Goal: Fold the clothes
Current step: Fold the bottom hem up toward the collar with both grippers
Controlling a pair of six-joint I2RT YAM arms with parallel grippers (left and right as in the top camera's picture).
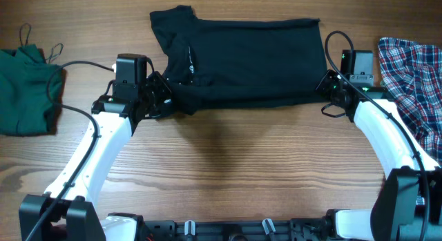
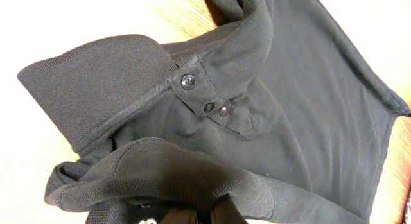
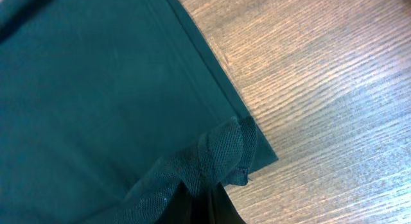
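Note:
The black short-sleeved shirt [image 1: 242, 58] lies folded across the back middle of the table, collar end to the left. In the left wrist view its collar and button placket [image 2: 205, 99] show. My left gripper [image 1: 160, 97] is shut on a fold of the shirt's left edge [image 2: 192, 179]. My right gripper [image 1: 326, 89] is shut on the shirt's right corner [image 3: 221, 156], which is lifted off the table. The dark green strappy top [image 1: 27, 89] lies at the far left. The plaid shirt [image 1: 414, 82] lies at the far right.
The wooden table [image 1: 242, 165] shows in front of the shirt between the two arms. Cables run along both arms near the green top and the plaid shirt.

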